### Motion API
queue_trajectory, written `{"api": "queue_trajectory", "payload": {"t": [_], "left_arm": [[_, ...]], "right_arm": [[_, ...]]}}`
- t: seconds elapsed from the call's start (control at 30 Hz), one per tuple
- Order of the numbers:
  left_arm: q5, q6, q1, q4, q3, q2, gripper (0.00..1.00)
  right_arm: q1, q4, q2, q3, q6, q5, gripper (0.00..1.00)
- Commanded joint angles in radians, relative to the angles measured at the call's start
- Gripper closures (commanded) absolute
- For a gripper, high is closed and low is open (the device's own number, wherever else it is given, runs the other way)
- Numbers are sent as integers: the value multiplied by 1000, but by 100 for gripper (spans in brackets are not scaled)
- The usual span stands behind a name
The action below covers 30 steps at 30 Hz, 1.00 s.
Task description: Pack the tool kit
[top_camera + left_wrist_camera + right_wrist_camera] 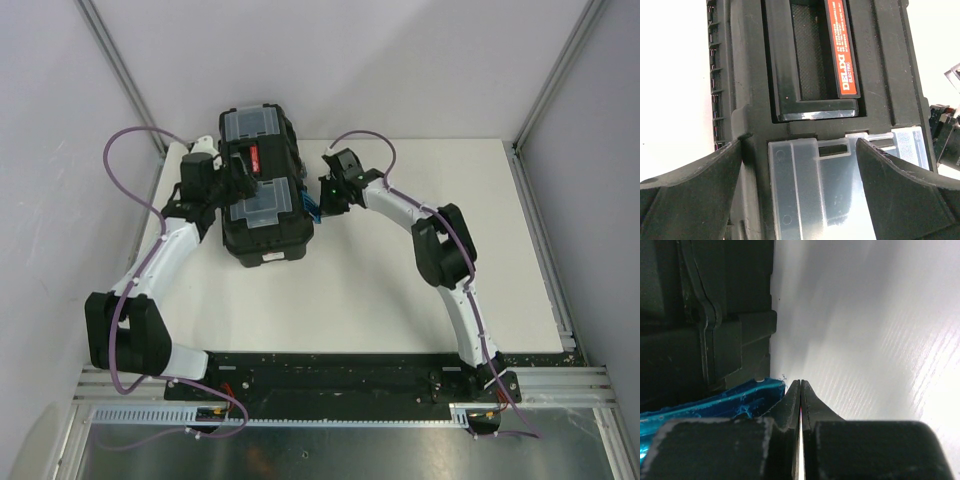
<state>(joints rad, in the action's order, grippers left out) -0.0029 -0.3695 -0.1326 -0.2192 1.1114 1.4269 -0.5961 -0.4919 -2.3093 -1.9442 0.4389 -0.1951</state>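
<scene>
The black toolbox [268, 225] stands closed at the back left of the table, with two clear lid compartments and a red-marked handle [253, 159]. My left gripper [237, 186] is open over the lid. In the left wrist view its fingers [700, 185] stand either side of the near clear compartment lid [810, 190], below the handle [842, 50]; my left gripper [800, 145] holds nothing. My right gripper [322, 205] is shut and empty at the box's right side, against a blue latch [715, 402]; its tip [800, 383] is low over the table. No screwdrivers are in view.
The white table [400, 290] runs to the right and in front of the toolbox. Grey walls and aluminium frame posts [545, 95] close in the back and sides. The arm bases sit on a black rail [340, 375] at the near edge.
</scene>
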Motion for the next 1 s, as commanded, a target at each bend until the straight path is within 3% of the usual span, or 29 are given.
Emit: {"api": "queue_trajectory", "payload": {"t": [0.0, 0.47, 0.97], "left_arm": [[141, 44, -19, -301, -113, 127, 7], [385, -3, -110, -208, -163, 263, 20], [702, -56, -113, -40, -304, 407, 45]], "right_arm": [[-20, 119, -26, -21, -8, -123, 100], [-111, 46, -78, -120, -61, -115, 100], [-136, 52, -228, -307, -18, -114, 100]]}}
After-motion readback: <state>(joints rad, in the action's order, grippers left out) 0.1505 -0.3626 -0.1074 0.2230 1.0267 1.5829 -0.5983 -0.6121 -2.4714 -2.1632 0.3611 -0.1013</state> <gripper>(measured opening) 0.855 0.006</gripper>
